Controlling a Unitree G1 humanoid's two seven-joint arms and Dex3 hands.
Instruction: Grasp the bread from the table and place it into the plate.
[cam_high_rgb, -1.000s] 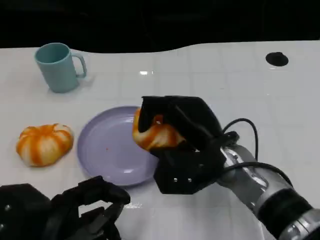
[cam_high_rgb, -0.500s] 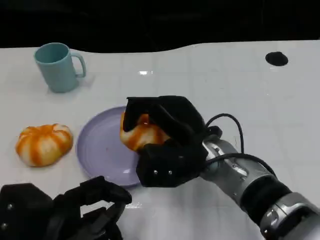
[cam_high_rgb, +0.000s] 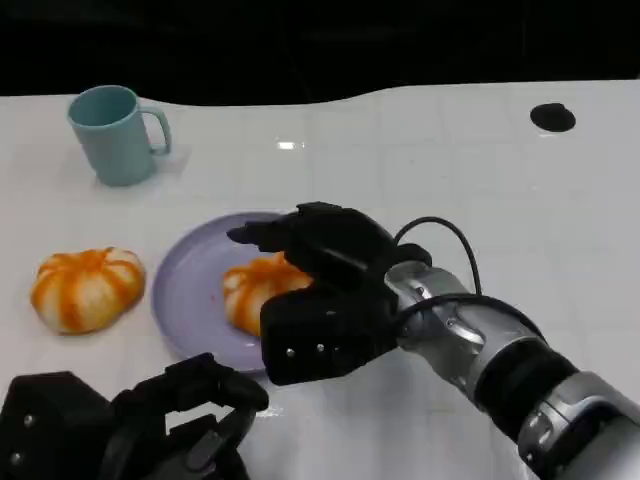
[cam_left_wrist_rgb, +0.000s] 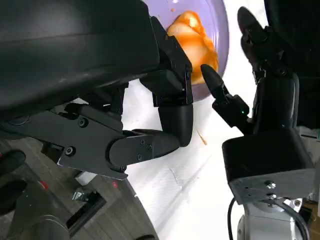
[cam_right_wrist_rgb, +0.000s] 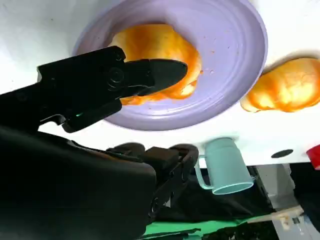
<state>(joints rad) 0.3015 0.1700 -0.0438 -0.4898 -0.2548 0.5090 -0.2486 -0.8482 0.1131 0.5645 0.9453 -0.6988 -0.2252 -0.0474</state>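
On plate (cam_high_rgb: 190, 290): bread (cam_high_rgb: 255, 290) | right hand (cam_high_rgb: 320, 285) spread, released | left hand (cam_high_rgb: 150, 425) curled, empty

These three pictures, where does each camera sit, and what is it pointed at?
Head view: high on the robot, looking down at the table; shows the plate, the bread on the plate, a second bread, a mug, the right hand, the left hand.
Left wrist view: behind the left hand, facing the plate and right hand.
Right wrist view: behind the right hand, facing the plate.
All three share the bread on the plate.
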